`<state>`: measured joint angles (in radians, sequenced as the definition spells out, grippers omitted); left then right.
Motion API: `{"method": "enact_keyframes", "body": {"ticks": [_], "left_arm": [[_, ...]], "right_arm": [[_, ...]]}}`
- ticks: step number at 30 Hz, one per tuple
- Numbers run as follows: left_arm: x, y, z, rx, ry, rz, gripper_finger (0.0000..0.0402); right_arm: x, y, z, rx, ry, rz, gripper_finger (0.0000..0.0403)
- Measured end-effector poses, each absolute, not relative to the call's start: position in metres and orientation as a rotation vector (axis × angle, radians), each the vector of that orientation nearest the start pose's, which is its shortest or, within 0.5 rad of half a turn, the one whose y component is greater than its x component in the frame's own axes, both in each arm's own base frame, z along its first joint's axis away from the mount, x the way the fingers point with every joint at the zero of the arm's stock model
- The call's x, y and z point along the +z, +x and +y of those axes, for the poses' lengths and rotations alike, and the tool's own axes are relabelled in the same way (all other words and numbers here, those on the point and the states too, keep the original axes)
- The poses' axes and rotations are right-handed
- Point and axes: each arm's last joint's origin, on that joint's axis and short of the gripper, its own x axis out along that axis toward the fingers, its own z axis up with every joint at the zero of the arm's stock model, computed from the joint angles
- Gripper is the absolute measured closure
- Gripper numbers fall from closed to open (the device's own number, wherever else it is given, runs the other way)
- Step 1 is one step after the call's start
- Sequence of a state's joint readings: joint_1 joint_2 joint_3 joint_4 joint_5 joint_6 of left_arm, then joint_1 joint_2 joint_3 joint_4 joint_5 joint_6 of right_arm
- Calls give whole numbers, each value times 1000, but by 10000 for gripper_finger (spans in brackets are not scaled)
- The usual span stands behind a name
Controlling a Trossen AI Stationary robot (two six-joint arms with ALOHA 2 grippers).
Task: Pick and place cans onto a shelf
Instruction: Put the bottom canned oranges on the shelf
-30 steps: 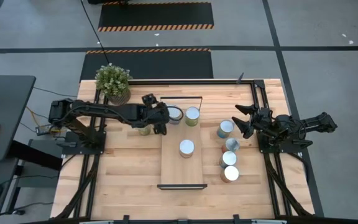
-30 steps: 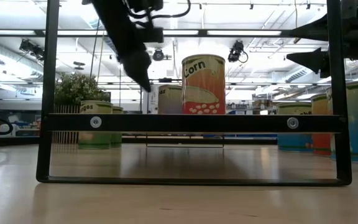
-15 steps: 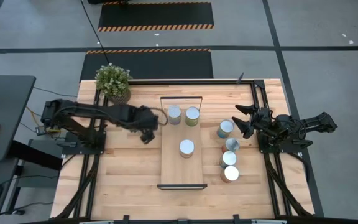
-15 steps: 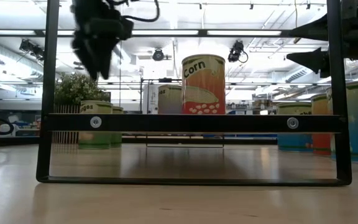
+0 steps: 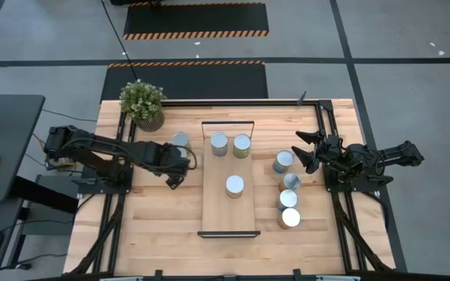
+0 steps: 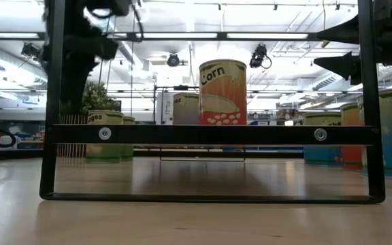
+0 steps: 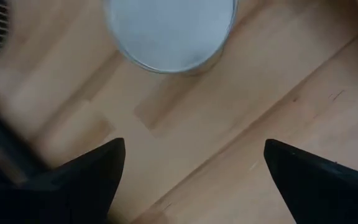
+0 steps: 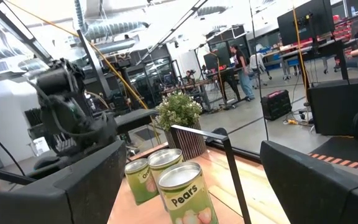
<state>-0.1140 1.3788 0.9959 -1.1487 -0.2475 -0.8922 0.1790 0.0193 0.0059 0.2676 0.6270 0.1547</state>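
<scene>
The light-wood shelf (image 5: 229, 209) lies in the middle of the table with three cans standing on it: two at its far end (image 5: 219, 143) (image 5: 242, 144) and one near the middle (image 5: 234, 186), the Corn can (image 6: 223, 92). Two more cans stand on the table left of the shelf. Several more cans (image 5: 283, 161) (image 5: 290, 218) stand right of the shelf. My left gripper (image 5: 176, 168) (image 7: 191, 177) is open, pointing down just on the near side of the left cans. My right gripper (image 5: 306, 150) is open and empty beside the right cans.
A potted plant (image 5: 142, 103) stands at the table's far left corner. The shelf's thin dark frame (image 6: 53, 102) rises at its ends. Bare tabletop lies near the front edge (image 5: 155, 234). People stand in the room beyond the table (image 8: 240, 62).
My left gripper has drawn back from the far end of the shelf toward the table's left edge. It now hangs over the table left of the shelf, near the cans there. The cans on the shelf have stayed in place.
</scene>
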Motion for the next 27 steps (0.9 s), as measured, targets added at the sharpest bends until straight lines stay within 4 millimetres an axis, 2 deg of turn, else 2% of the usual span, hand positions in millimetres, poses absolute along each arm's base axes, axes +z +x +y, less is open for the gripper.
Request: {"method": "enact_keyframes", "body": {"ticks": [5,11,20,27], "left_arm": [[198,205,-11,750,-508,1241,12],[176,206,-2,762,-431,1081,12],[175,213,1,838,-329,904,12],[176,215,-3,835,-304,872,26]], "right_arm": [[188,92,-1,-427,252,-270,25],[188,92,-1,-427,252,-270,25],[188,92,-1,-427,252,-270,25],[188,92,-1,-427,252,-271,25]]}}
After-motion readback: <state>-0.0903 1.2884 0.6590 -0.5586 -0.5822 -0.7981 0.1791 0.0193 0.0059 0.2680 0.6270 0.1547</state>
